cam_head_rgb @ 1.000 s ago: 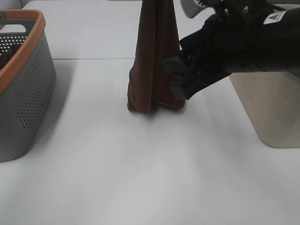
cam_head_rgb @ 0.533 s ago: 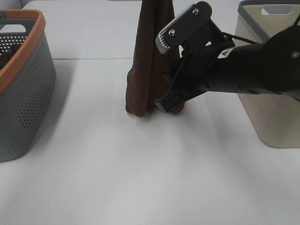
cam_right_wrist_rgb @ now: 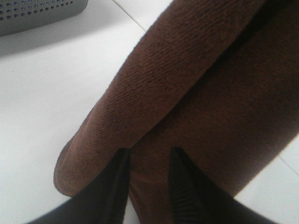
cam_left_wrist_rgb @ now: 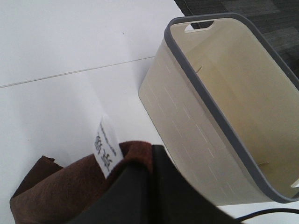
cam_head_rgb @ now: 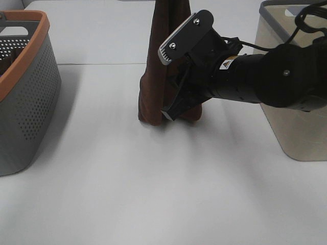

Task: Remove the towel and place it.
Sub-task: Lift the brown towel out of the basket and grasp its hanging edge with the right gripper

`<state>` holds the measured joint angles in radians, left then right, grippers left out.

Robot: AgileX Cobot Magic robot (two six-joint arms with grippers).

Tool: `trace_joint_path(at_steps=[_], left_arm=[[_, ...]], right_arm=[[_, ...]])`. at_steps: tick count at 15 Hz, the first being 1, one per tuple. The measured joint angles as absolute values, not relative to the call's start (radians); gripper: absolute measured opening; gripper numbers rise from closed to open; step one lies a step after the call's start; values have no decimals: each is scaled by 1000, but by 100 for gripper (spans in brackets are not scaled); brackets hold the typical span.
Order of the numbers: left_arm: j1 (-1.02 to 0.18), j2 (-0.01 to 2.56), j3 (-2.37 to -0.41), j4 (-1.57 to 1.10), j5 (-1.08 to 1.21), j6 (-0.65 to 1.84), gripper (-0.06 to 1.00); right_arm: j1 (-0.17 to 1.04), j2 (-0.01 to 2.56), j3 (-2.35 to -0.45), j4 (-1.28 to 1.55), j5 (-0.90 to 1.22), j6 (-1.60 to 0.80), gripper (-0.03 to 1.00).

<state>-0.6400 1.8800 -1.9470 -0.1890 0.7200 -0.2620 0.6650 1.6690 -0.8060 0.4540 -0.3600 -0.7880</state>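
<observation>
The right hand (cam_right_wrist_rgb: 147, 161), fingers narrowly parted astride a low fold, its grip impossible to judge, meets the brown towel (cam_head_rgb: 153, 81), which hangs from the clamped left hand (cam_left_wrist_rgb: 140, 177) with its hem clear of the tabletop (cam_head_rgb: 153, 184). A shallow pinch could slip and let the cloth drop.

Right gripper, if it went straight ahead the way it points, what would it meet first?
The towel: the right gripper has its tips right at the hanging fold, though contact is unclear.

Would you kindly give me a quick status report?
Left gripper shut on towel, hanging, lower end clear of table. Right gripper open, straddling its lower part. Beige bin right, grey basket left, both apart.
</observation>
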Motion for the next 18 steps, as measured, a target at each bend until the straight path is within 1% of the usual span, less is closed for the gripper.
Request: trace_joint_path(at_steps=[3, 6, 12, 13, 14, 15, 16, 18], left_arm=[[-640, 1838, -1947, -214, 726, -240, 0], [-640, 1817, -1947, -272, 739, -201, 0], [-640, 1750, -1947, -252, 778, -159, 0], [-640, 1749, -1947, -233, 780, -159, 0], [-640, 1749, -1947, -226, 783, -159, 0], [-640, 1749, -1947, -212, 785, -159, 0], [-640, 1749, -1947, -210, 785, -159, 0], [-640, 1749, -1947, -210, 785, -159, 0]], right_arm=[[665, 1699, -823, 440, -376, -784, 29], [665, 1707, -824, 468, -438, -785, 29], [665, 1707, -824, 742, -472, -928, 31], [665, 1707, -824, 796, -480, -953, 34], [665, 1707, -824, 855, -499, -968, 40], [665, 1707, -824, 896, -518, -984, 48], [665, 1707, -824, 918, -525, -996, 57], [665, 1707, -824, 915, -525, -996, 59]])
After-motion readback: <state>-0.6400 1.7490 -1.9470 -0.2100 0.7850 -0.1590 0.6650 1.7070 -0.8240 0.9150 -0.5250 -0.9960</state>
